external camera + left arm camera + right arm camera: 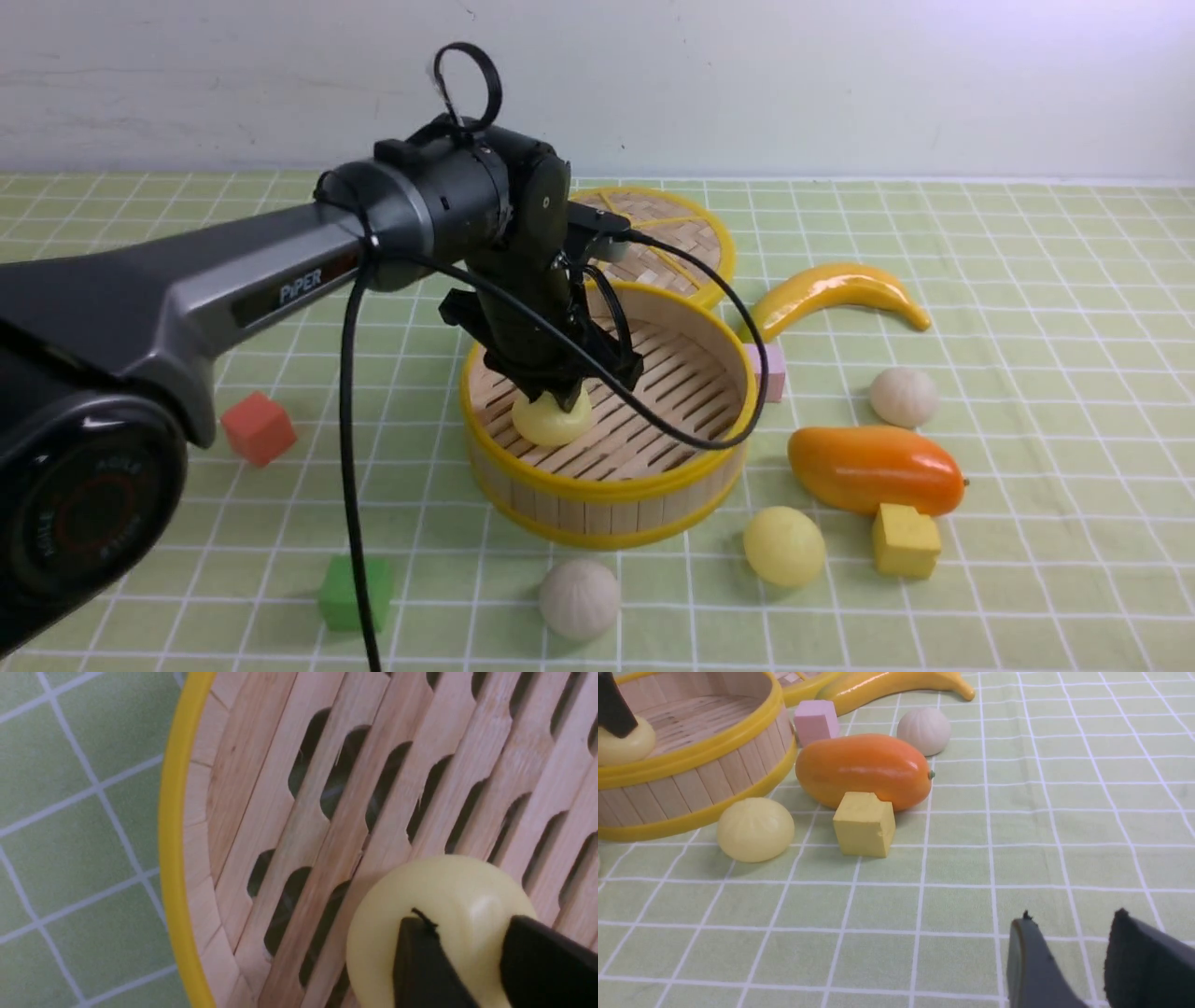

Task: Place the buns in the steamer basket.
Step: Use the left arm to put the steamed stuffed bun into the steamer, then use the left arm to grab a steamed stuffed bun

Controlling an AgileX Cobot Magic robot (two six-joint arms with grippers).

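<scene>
In the front view, one yellow bun point(551, 422) is inside the round steamer basket point(611, 487), down on the wooden slats near the left side. The left fingers point(416, 961) are a bit apart, right over that bun. I can't tell if they are squeezing it. The right fingers point(1031, 961) are a bit apart too, with nothing between them.

Three more buns are on the green table point(1055, 392). A white bun point(580, 599) is in front of the basket, a second yellow bun point(784, 547) is near its front right side, and another white bun point(904, 397) is behind the orange mango point(876, 469). A yellow block point(906, 540) is right up by the mango. A pink block point(766, 372) is just beside the basket, near the banana point(840, 289). The woven lid point(695, 243) is behind the basket. Off to the left are a red block point(259, 429) and a green block point(357, 594).
</scene>
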